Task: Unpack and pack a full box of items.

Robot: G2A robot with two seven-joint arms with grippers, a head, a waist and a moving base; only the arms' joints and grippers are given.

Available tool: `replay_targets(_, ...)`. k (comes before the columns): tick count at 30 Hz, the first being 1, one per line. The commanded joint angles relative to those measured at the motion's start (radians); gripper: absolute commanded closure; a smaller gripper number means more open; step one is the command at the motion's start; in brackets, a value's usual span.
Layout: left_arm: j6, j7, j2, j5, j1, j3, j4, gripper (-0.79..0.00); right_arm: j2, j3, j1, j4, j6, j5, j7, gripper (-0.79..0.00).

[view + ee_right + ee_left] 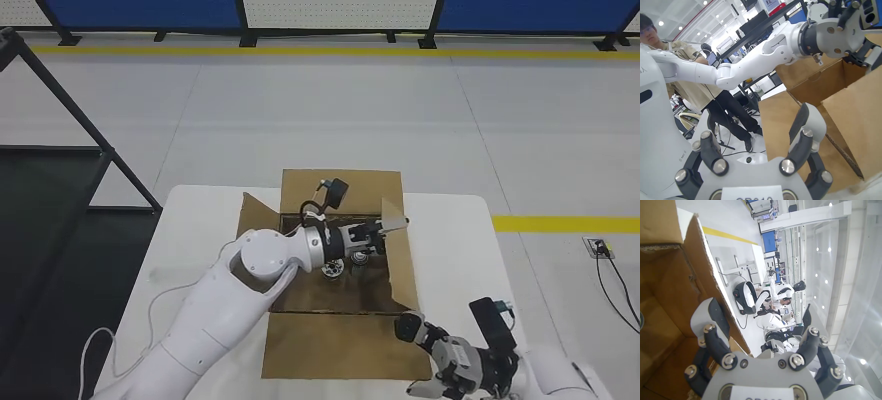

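An open cardboard box (300, 340) stands on the white table (200, 225), its flaps spread outward. My left arm lies across the box, and my left gripper (385, 234) is at the box's right wall. In the left wrist view my left gripper (761, 317) is open, with one finger (715, 315) inside the box and the other outside, so the right flap's edge (715, 275) runs between them. Small dark items (345, 262) lie on the box floor under the wrist. My right gripper (415, 342) (758, 123) is open and holds nothing, at the box's near right corner (848, 117).
A person (687, 56) stands behind the robot, seen in the right wrist view. The near flap (340, 350) lies flat toward the table's front edge. A black frame (60, 200) stands left of the table. Bare tabletop (460, 260) shows right of the box.
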Motion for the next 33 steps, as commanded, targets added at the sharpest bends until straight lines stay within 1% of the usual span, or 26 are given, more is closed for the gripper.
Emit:
replay_targets(1, 0.001, -0.002, -0.003, 0.002, -0.001, -0.001, 0.0, -0.785, 0.001, 0.006, -0.007, -0.006, 0.009, -0.032, -0.023, -0.785)
replay_targets(4, 0.001, -0.008, -0.008, 0.006, -0.002, -0.005, 0.004, -0.785, -0.006, -0.023, -0.001, -0.019, 0.081, -0.119, -0.078, -0.785)
replay_targets(7, 0.0, -0.017, -0.011, 0.009, -0.002, -0.01, 0.011, -0.785, -0.014, -0.073, 0.021, -0.017, 0.128, -0.197, -0.123, -0.785)
replay_targets(14, 0.002, -0.032, -0.018, 0.013, 0.002, -0.027, 0.019, -0.785, -0.026, -0.152, 0.062, -0.019, 0.207, -0.358, -0.212, -0.785)
replay_targets(19, 0.0, -0.043, -0.02, 0.016, 0.008, -0.042, 0.018, -0.785, -0.033, -0.171, 0.062, -0.031, 0.268, -0.455, -0.309, -0.785)
replay_targets(26, -0.003, -0.061, -0.019, 0.029, 0.022, -0.068, 0.015, -0.785, -0.037, -0.181, 0.066, -0.023, 0.323, -0.5, -0.384, -0.785)
replay_targets(33, -0.014, -0.088, -0.009, 0.039, 0.055, -0.112, 0.002, -0.785, -0.035, -0.131, 0.032, -0.039, 0.346, -0.5, -0.468, -0.785)
